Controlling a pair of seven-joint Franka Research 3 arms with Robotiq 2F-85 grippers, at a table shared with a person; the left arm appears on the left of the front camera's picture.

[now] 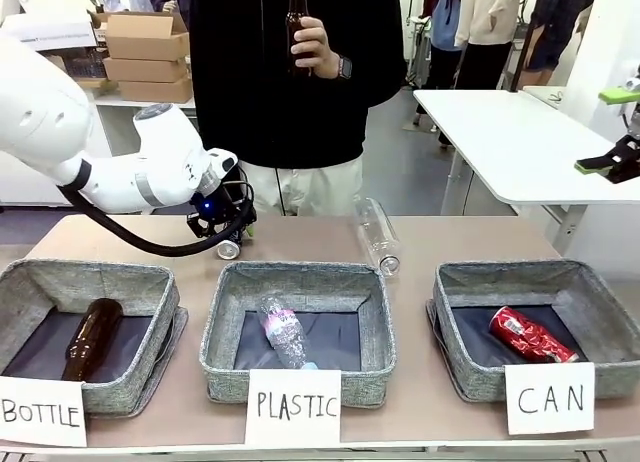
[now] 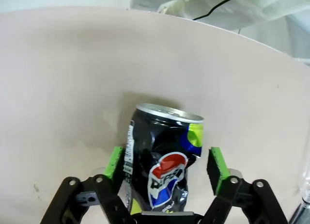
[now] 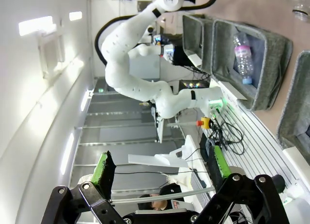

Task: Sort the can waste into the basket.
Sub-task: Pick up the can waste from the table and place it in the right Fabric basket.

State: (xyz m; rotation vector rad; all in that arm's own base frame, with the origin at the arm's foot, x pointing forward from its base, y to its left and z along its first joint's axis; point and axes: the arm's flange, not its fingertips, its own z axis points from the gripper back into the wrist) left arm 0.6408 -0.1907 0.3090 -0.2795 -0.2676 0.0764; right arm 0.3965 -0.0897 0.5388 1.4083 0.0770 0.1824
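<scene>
Black Pepsi can: it was on the tabletop at the far side, behind the BOTTLE and PLASTIC baskets, dented, and well apart from the CAN basket.

Left claw: it was down around this can with its jaws spread and not clenched. One green pad touched the side of the can or stood just beside it, and the other pad was a little apart from it.

Can relative to the claw: it was between the two fingers and deep toward the palm.

Long axis: it ran along the fingers, with the silver top at the far end (so a squeeze would press the round wall, not the ends).

Way to the basket: from the left claw the CAN basket was far to the robot's right and nearer to the robot, past the PLASTIC basket. A clear plastic bottle lay on the tabletop between them.

Nearer arm: the left one, by far.

Right claw: it was released, empty and raised off to the right.

Red can: it was already inside the CAN basket.

Next move, in my judgement: clench, lift, and carry to the right.
</scene>
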